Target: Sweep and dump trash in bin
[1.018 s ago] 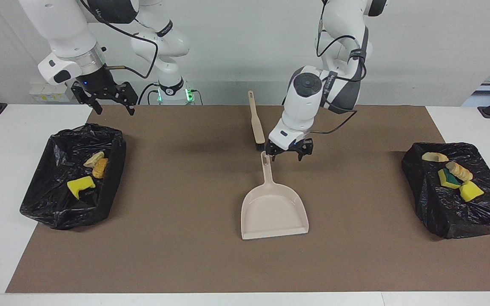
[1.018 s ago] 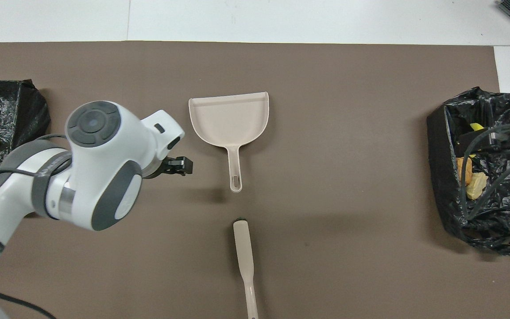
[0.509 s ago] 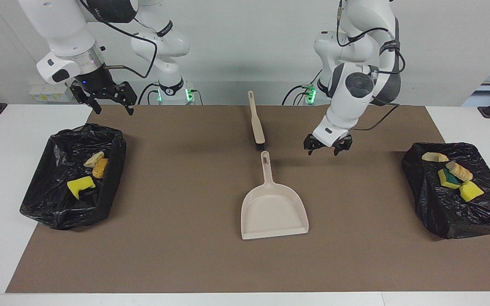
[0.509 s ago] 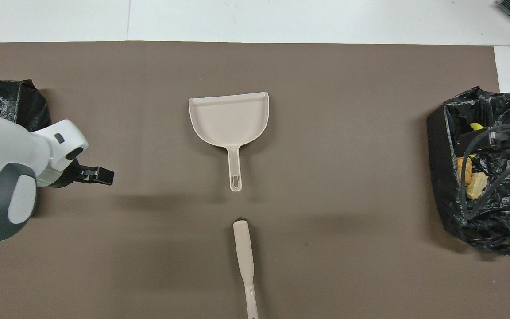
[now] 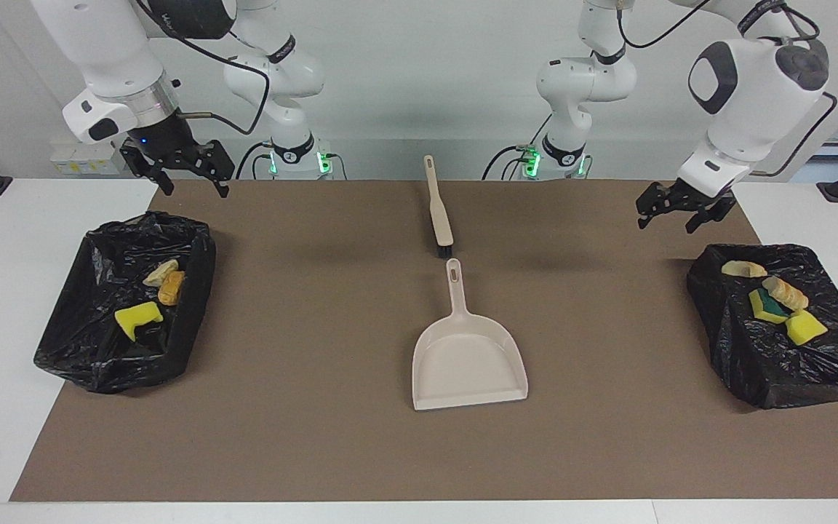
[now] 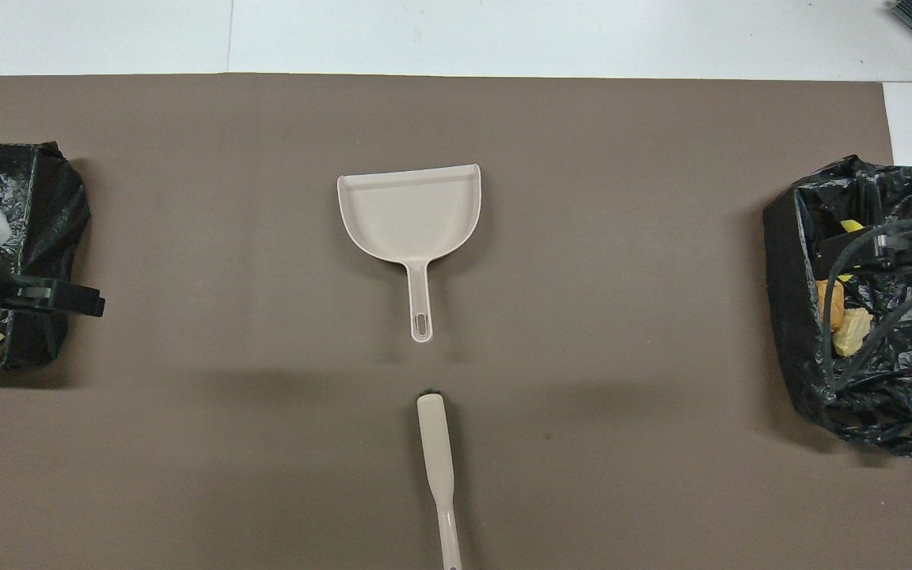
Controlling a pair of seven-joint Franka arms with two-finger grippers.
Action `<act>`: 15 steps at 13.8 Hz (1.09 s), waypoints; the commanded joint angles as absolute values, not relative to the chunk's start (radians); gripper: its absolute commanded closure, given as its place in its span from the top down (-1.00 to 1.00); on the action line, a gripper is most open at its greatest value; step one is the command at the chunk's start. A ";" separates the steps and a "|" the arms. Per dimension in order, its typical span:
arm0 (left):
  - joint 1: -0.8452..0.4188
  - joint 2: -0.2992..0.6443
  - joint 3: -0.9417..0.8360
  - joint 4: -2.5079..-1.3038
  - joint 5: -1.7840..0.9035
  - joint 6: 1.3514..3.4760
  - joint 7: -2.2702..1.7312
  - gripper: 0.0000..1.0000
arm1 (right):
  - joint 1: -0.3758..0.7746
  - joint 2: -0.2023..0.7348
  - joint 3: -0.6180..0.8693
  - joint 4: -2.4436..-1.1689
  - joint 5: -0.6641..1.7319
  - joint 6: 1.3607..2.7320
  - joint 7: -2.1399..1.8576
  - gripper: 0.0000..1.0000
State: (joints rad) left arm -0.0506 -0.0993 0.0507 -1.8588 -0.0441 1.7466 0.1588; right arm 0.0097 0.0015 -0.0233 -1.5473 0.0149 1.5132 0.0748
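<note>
The trash lies in two black-bagged bins. The bin (image 5: 99, 367) at the right arm's end holds a yellow sponge chunk (image 5: 137, 319) and bread pieces (image 5: 166, 282). The bin (image 5: 753, 378) at the left arm's end holds bread pieces (image 5: 785, 291) and yellow sponge chunks (image 5: 804, 327). The beige dustpan (image 5: 470, 356) lies flat mid-mat with nothing in it, and the brush (image 5: 439, 211) lies nearer to the robots. My left gripper (image 5: 683, 209) hangs open and empty over the mat beside its bin. My right gripper (image 5: 180, 173) waits open and empty above the mat by the other bin.
A brown mat (image 5: 317, 327) covers the table's middle, with white table at both ends. In the overhead view the dustpan (image 6: 410, 210) and brush (image 6: 436, 443) lie in line, and cables (image 6: 883, 245) hang over the right arm's bin (image 6: 788, 317).
My left arm has swung away from the dustpan's handle toward its own end of the table and risen. The right arm, dustpan, brush and trash have not moved.
</note>
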 commanded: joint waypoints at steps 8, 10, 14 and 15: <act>-0.035 0.023 0.043 -1.443 -0.032 1.454 0.196 1.00 | 0.006 -0.012 -0.020 -1.595 0.026 1.598 0.126 1.00; -0.034 -0.012 0.040 -1.497 -0.032 1.454 0.193 1.00 | 0.006 -0.014 -0.020 -1.595 0.026 1.582 0.126 1.00; -0.034 -0.011 0.040 -1.494 -0.031 1.457 0.179 1.00 | 0.006 -0.021 -0.020 -1.605 0.026 1.580 0.126 1.00; -0.035 -0.011 0.040 -1.494 -0.029 1.459 0.184 1.00 | 0.006 -0.023 -0.020 -1.606 0.026 1.578 0.126 1.00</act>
